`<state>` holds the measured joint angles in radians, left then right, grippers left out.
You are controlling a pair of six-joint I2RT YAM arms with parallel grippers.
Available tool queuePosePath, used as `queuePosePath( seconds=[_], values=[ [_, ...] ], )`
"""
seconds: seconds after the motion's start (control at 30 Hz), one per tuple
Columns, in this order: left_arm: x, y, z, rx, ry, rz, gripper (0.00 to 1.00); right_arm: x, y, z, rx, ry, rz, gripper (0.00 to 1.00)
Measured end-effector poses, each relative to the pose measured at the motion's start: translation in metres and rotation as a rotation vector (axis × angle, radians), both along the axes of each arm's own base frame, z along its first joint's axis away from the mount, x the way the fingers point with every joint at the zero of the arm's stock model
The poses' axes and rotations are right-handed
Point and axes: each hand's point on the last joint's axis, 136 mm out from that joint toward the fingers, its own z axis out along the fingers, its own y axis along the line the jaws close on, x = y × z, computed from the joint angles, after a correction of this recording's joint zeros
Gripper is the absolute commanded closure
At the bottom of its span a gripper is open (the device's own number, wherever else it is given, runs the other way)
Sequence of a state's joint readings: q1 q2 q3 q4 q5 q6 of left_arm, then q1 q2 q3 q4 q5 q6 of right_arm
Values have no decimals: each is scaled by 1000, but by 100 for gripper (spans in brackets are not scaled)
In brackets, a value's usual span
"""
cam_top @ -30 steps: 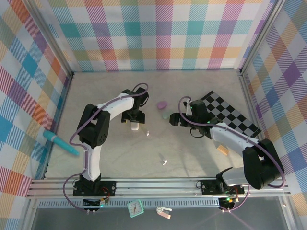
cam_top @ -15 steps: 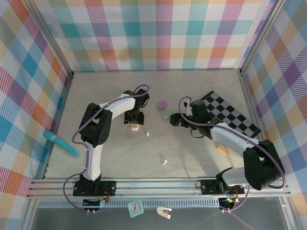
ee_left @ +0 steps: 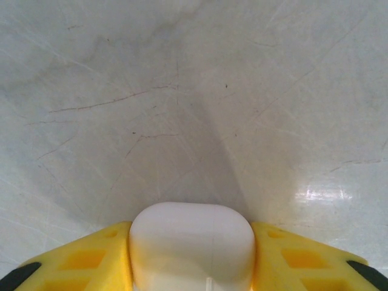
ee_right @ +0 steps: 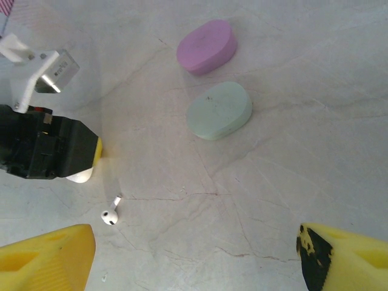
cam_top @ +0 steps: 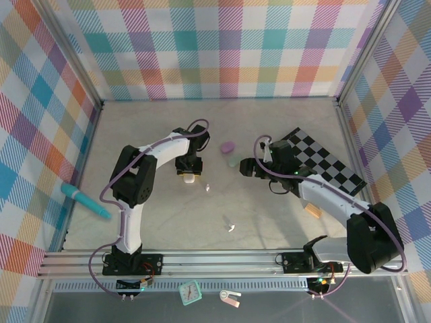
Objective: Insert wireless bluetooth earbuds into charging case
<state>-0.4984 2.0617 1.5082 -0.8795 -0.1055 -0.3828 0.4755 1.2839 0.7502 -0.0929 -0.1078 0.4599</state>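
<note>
1. Over the last second the left gripper (cam_top: 189,175) has drawn its jaws in from a wide straddle. Its yellow fingers (ee_left: 79,260) now press against both sides of the white charging case (ee_left: 191,242), so the grip looks made.
2. The case sits on the table (ee_left: 182,91), its lid shut. It seems pinned for holding or lifting rather than ready to receive anything.
3. For the task, this probably means one case is now secured. It would have to be opened before any bud can go in.
4. The right gripper (ee_right: 197,257) has barely moved in that time. Its jaws stand wide apart with nothing between them, and it hovers over bare table.
5. A white earbud (ee_right: 110,215) with a short stem lies loose on the table, just beside the left gripper and the held case, touching neither.
6. From the right gripper's camera, that earbud lies ahead and to the left of the open jaws.
7. The purple case (ee_right: 207,46) and the mint case (ee_right: 219,110) lie closed, close together, farther out in front of the right gripper.
8. No earbud is in any case yet.
</note>
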Motion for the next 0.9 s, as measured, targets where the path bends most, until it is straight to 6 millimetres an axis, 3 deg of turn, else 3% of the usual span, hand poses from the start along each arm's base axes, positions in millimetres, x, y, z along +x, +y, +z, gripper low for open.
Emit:
queuePosePath(
  seconds=[0.2,0.4,0.5,0.7,0.9],
  values=[
    [-2,-2,24,-66,-77,56,62,-5,4,20,33,-45,17,13],
    [4,-20,87,-302,-265,170,63,-21,24,29,82,-104,111,9],
    [2,-31,109,-451,-324,243,63,-29,39,34,124,-154,180,10],
    [-3,-48,110,-641,-328,393,61,-35,67,53,193,-256,265,10],
    [-7,-67,114,-772,-311,491,61,-32,91,44,195,-261,320,17]
  ],
)
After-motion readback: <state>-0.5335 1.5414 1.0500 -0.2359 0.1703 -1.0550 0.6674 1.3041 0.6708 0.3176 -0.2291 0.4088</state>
